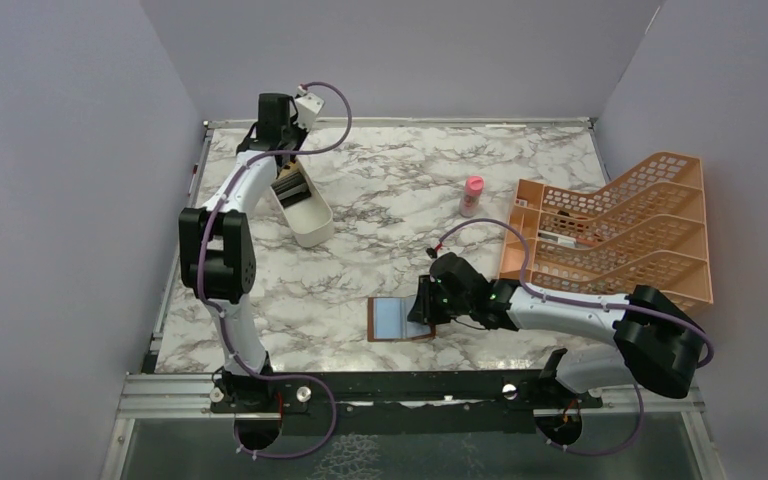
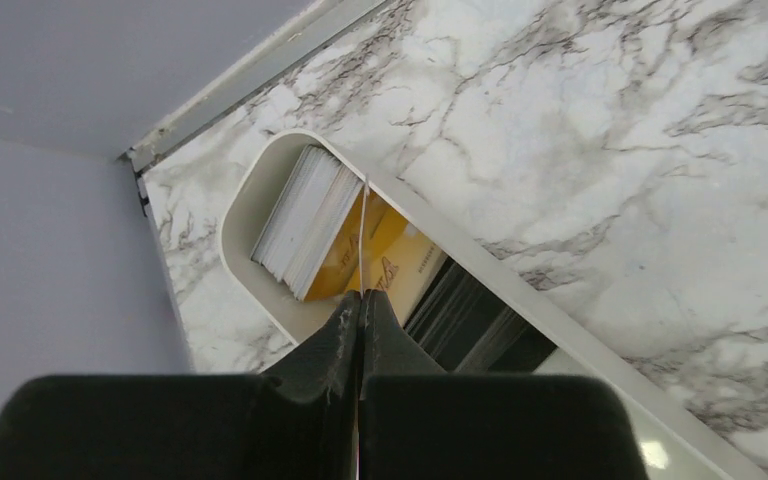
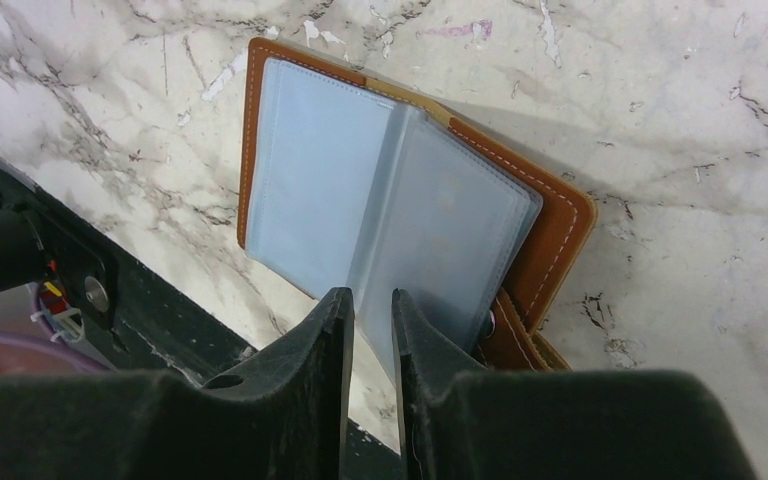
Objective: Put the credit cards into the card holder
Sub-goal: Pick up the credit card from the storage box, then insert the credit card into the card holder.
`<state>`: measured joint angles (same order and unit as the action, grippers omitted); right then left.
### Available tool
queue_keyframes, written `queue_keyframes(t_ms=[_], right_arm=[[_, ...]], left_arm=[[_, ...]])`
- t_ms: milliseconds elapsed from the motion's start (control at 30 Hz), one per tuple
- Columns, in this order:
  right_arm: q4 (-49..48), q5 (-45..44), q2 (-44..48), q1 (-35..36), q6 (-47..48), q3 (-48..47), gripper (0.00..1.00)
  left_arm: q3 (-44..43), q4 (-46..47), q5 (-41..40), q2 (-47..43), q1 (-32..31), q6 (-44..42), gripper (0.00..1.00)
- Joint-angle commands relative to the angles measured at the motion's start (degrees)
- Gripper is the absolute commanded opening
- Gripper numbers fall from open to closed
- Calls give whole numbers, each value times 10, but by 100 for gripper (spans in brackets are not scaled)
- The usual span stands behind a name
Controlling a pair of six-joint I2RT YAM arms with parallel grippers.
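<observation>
The card holder (image 1: 392, 320) lies open near the table's front edge, brown outside with blue-grey sleeves (image 3: 310, 170). My right gripper (image 1: 422, 300) stands over its right half. The jaws (image 3: 371, 295) are a narrow gap apart, with a sleeve's edge in the gap and the right half of the holder tilted up. My left gripper (image 1: 285, 180) is over the white oblong tray (image 1: 310, 225) at the back left. It (image 2: 361, 295) is shut on a thin card (image 2: 362, 230) seen edge-on. The tray (image 2: 250, 190) holds a yellow card (image 2: 395, 255), dark cards (image 2: 460, 320) and a white stack (image 2: 300, 215).
An orange lattice rack (image 1: 610, 230) stands at the right. A small pink bottle (image 1: 472, 195) stands left of it. Grey walls close the table on three sides. A black rail (image 1: 410, 385) runs along the front edge just below the card holder.
</observation>
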<state>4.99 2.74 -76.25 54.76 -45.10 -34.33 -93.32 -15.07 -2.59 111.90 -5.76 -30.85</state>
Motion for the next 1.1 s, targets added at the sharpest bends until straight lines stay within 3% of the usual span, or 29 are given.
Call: queue_keyframes(t_ms=[0, 100, 233, 533, 733, 1067], right_arm=[[-13, 6, -4, 3, -2, -6, 26], [-13, -4, 0, 3, -1, -1, 26], [-7, -18, 0, 3, 4, 2, 26], [56, -89, 18, 3, 23, -13, 26], [93, -134, 31, 3, 28, -19, 26], [100, -156, 37, -3, 29, -12, 26]], left_arm=[[26, 1, 39, -94, -2, 153, 0], [45, -19, 77, -132, -2, 278, 0], [96, -35, 195, -184, -3, 438, 0], [245, -5, 381, -277, -9, 550, 0], [385, 85, 423, -357, -54, 628, 0], [536, 178, 373, -446, -188, 744, 0]])
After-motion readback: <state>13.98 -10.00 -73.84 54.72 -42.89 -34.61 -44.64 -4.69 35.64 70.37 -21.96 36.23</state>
